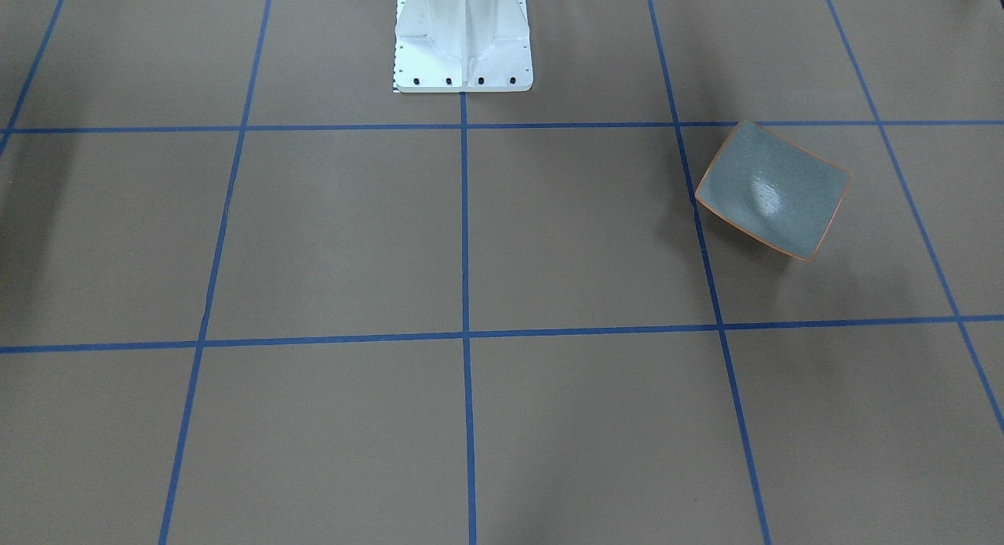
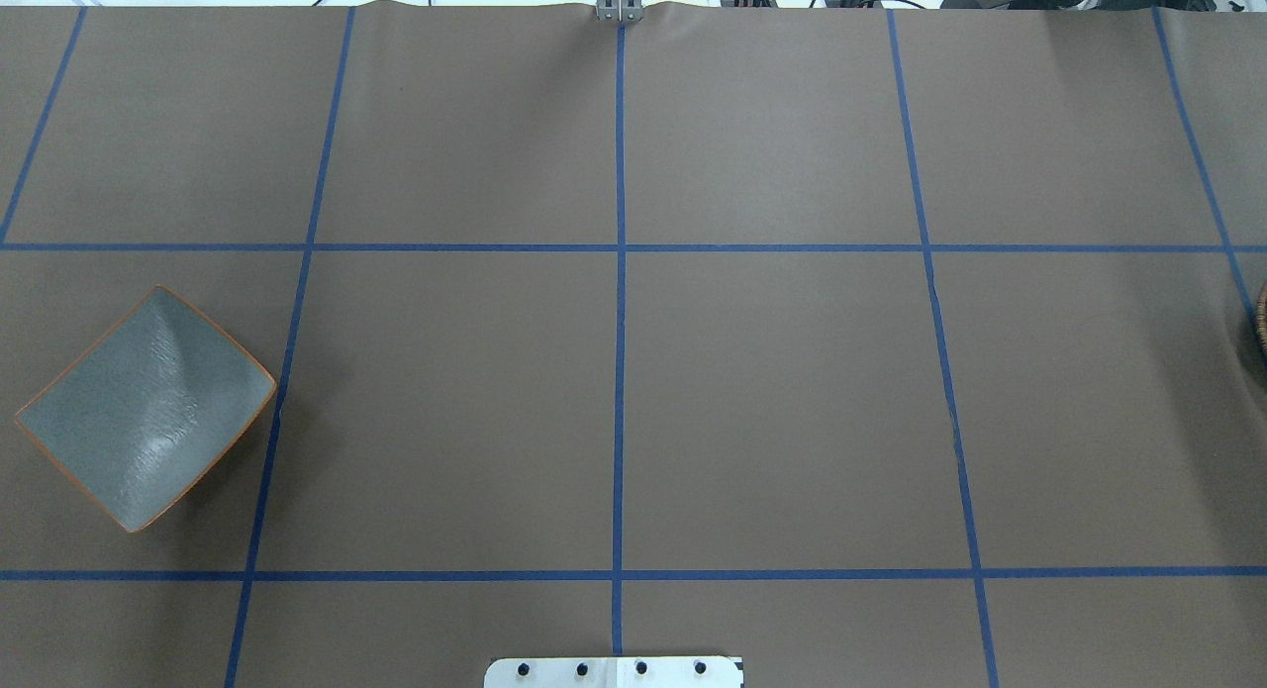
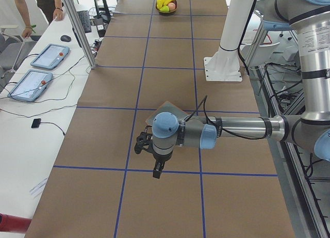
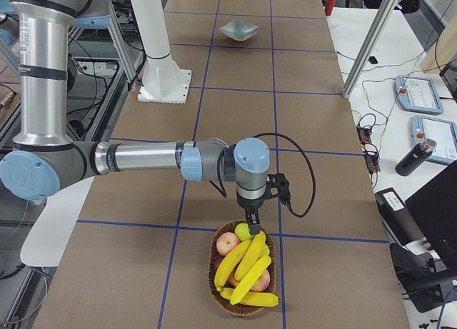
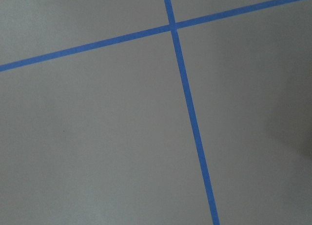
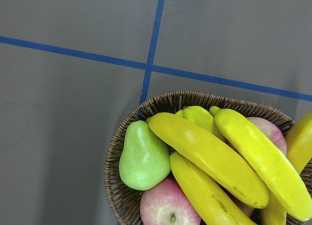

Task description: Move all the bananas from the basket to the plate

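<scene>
Bananas (image 4: 246, 268) lie piled in the wicker basket (image 6: 119, 198) with a green pear (image 6: 144, 156) and apples (image 6: 168, 208), at the table's right end. The right gripper (image 4: 252, 220) hangs just above them. The left gripper (image 3: 157, 172) hovers near the plate (image 2: 148, 411) on the left side. Whether either grip is wide or narrow cannot be told.

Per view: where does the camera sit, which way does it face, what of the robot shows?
Front-facing: across the table, facing the robot; plate, pedestal.
Overhead: behind robot, looking down; plate, pedestal edge.
Exterior left: table's left end; left gripper.
Exterior right: opposite end; right gripper near basket of bananas.
Left wrist: down at table; robot unseen.
Right wrist: down at basket; robot unseen.
Shared: front-facing and overhead show the plate.
</scene>
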Tool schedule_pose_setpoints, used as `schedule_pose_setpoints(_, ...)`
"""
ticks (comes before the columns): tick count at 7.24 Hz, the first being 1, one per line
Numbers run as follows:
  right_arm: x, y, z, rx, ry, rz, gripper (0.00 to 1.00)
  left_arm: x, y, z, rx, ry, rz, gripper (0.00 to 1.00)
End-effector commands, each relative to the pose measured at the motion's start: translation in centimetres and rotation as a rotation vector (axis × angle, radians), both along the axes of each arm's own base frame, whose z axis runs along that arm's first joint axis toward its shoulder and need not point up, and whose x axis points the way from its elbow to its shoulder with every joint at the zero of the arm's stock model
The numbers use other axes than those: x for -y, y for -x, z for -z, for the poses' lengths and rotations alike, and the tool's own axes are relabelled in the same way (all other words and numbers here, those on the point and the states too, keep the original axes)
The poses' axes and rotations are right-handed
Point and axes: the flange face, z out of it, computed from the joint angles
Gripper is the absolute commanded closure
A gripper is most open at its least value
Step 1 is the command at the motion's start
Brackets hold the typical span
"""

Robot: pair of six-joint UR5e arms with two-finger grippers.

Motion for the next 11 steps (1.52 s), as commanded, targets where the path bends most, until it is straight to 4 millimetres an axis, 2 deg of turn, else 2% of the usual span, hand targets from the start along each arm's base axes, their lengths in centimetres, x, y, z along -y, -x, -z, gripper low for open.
schedule_pose_setpoints(1,2.0,0.0,4.2,0.006,-0.097,-0.001,0.00,-0.1,0.0,-1.0,-0.004,-0.034,-0.002,0.00)
schedule_pose_setpoints(2,2.1,0.1,4.7,0.024,-0.121,0.005,0.00,0.1,0.1,-0.6,0.002,-0.069,-0.001,0.00)
schedule_pose_setpoints(3,2.2,0.1,4.8,0.028,-0.126,0.001,0.00,1.6,0.1,0.9,0.005,-0.171,0.003,0.00)
schedule_pose_setpoints(4,2.5,0.3,5.0,0.027,-0.142,0.016,0.00,6.7,0.0,3.7,-0.003,-0.255,0.002,0.00)
schedule_pose_setpoints(5,3.5,1.8,5.4,0.020,-0.182,0.066,0.00,6.7,0.0,3.3,-0.003,-0.260,0.001,0.00)
schedule_pose_setpoints(6,3.7,2.4,2.5,0.015,-0.204,0.116,0.00,6.9,0.0,3.7,-0.004,-0.269,0.000,0.00)
schedule_pose_setpoints(8,3.9,2.5,-7.4,-0.001,-0.359,0.236,0.00,6.8,0.0,3.8,-0.002,-0.272,-0.001,0.00)
schedule_pose_setpoints(9,3.7,3.5,-9.3,0.012,-0.411,0.260,0.02,6.8,0.0,3.7,-0.003,-0.272,-0.001,0.00)
schedule_pose_setpoints(10,3.5,5.6,-10.2,0.057,-0.392,0.299,0.02,6.7,0.0,3.6,-0.003,-0.268,-0.001,0.00)
schedule_pose_setpoints(11,3.0,6.9,-11.7,0.151,-0.359,0.323,0.02,6.8,0.0,3.5,-0.003,-0.267,-0.002,0.00)
